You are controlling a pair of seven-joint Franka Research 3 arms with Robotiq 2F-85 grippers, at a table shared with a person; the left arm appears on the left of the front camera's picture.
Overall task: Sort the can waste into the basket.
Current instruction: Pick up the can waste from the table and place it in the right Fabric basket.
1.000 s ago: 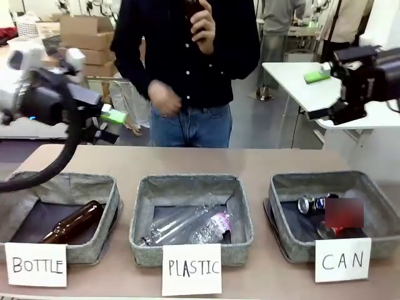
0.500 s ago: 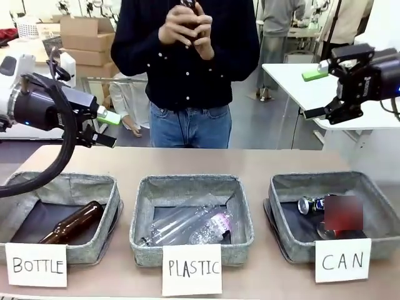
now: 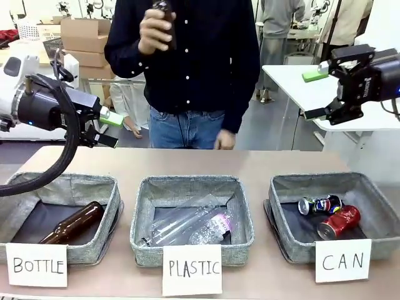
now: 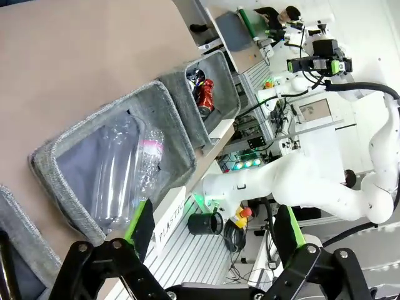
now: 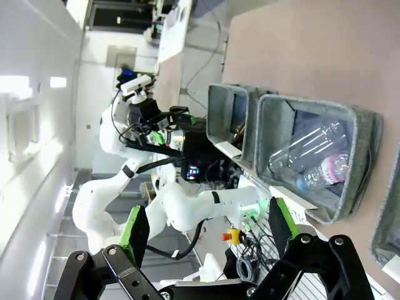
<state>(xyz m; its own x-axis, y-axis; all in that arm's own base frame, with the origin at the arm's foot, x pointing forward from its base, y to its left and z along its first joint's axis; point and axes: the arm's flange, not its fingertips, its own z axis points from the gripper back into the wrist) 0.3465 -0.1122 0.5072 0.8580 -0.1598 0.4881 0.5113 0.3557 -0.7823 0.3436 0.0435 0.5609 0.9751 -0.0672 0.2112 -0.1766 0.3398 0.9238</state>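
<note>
A red can and a dark blue printed can lie side by side in the grey basket behind the "CAN" card at the right. The left wrist view catches that basket far off, with the red can inside. My left gripper hangs open above the left end of the table, nothing between its fingers. My right gripper is raised high above the CAN basket, also open and holding nothing. In the wrist views the left gripper and right gripper each show spread green pads.
The middle basket, carded "PLASTIC", holds clear plastic bottles. The left basket, carded "BOTTLE", holds a brown glass bottle. A person stands at the far side with a dark bottle raised in one hand.
The person's raised hand shifted left, still holding the bottle, and the other arm dropped to the side. My left gripper stayed still. Both cans now show clearly.
</note>
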